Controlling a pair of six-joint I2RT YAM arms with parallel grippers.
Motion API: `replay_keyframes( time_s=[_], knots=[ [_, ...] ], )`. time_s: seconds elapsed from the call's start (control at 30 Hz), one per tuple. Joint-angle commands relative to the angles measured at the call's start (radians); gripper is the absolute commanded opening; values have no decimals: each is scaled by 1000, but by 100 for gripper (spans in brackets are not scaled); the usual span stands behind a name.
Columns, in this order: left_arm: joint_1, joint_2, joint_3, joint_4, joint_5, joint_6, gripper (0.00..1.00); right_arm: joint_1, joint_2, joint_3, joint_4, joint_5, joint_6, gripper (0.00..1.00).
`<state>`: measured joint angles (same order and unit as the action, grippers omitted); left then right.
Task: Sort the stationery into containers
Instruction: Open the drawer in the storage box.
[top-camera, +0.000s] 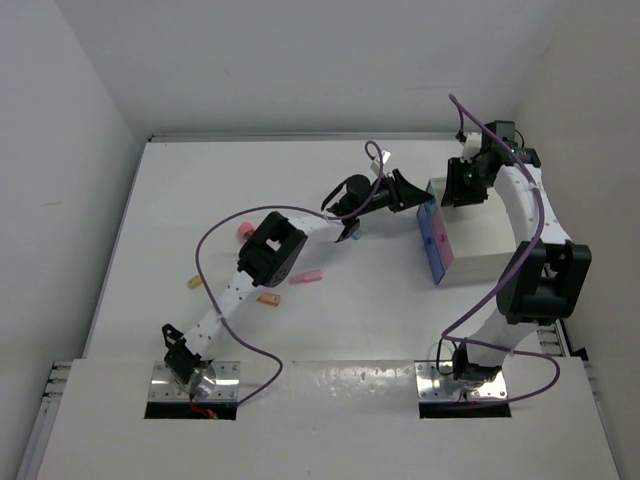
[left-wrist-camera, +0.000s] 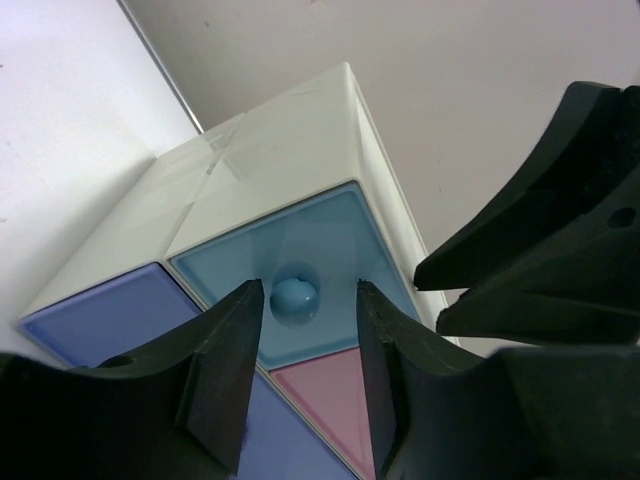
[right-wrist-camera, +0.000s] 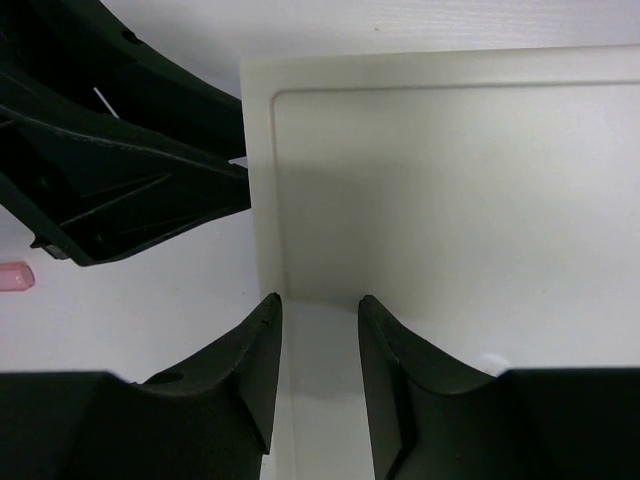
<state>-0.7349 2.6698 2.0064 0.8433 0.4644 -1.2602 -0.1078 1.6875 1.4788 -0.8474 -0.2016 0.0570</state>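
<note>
The white cabinet (top-camera: 480, 245) stands at the right, its drawer fronts facing left. In the left wrist view the light blue drawer (left-wrist-camera: 345, 235) with its round knob (left-wrist-camera: 295, 300) and the pink drawer (left-wrist-camera: 335, 405) sit shut in the cabinet. My left gripper (left-wrist-camera: 308, 290) is open, one finger on each side of the knob; it also shows in the top view (top-camera: 408, 190). My right gripper (right-wrist-camera: 318, 300) is open over the cabinet's top near its left edge, and also shows in the top view (top-camera: 460, 185). Stationery lies on the table: a pink piece (top-camera: 305, 277), an orange piece (top-camera: 268, 298), a yellow piece (top-camera: 193, 283), a pink-red cylinder (top-camera: 242, 231).
Violet-blue drawer fronts (left-wrist-camera: 95, 325) sit beside the light blue one. A small blue piece (top-camera: 352, 236) lies under the left arm. Both grippers are close together at the cabinet's front top edge. Walls close the table at the back and sides.
</note>
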Motion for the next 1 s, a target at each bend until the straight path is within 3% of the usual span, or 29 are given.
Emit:
replay_keyframes(
  time_s=[0.0, 0.63, 0.7, 0.83, 0.97],
  knots=[
    [-26, 15, 58, -10, -18, 41, 47, 2, 14, 17, -12, -24, 3, 36],
    [-29, 16, 81, -26, -46, 73, 36, 2, 31, 25, -28, -38, -13, 34],
    [-31, 18, 95, -29, -43, 84, 32, 0, 34, 23, -32, -38, -13, 34],
    [-31, 15, 95, -29, -38, 85, 6, 0, 38, 26, -32, -41, -9, 34],
    [-26, -7, 66, -13, -23, 78, 0, 2, 38, 26, -32, -39, -13, 34]
  ],
)
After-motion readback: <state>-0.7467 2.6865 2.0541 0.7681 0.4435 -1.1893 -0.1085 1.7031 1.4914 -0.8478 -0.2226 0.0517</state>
